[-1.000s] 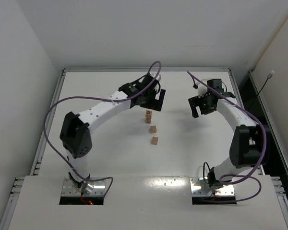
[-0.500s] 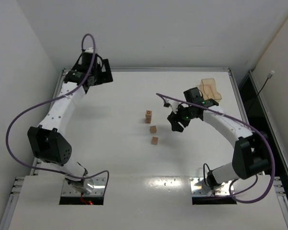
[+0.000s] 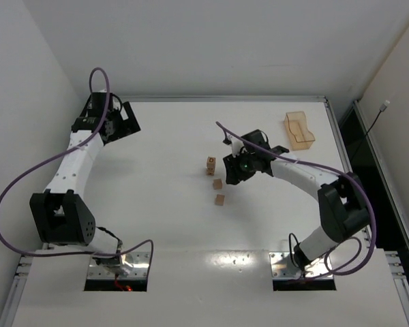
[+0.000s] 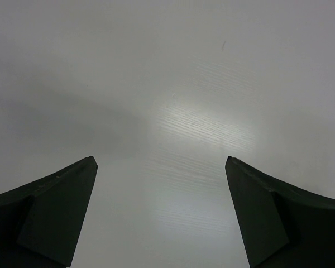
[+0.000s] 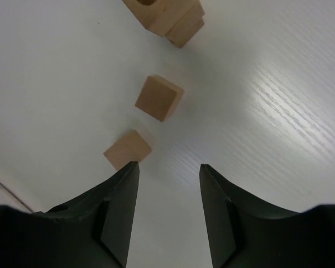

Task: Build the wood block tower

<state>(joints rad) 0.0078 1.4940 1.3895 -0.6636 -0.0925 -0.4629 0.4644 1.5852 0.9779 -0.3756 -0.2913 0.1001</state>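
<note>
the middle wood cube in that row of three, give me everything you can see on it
The middle cube is a small light-tan wooden block with plain faces, no marks visible. It sits flat on the white table. Nothing touches it: gaps separate it from the marked blocks farther out and the other loose cube nearer the bases. The right gripper hovers close on its right, open, the cube ahead of its tips, not between them.

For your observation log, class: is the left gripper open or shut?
Open. On the left gripper, the fingers stand far apart in its wrist view, nothing held between them.
</note>
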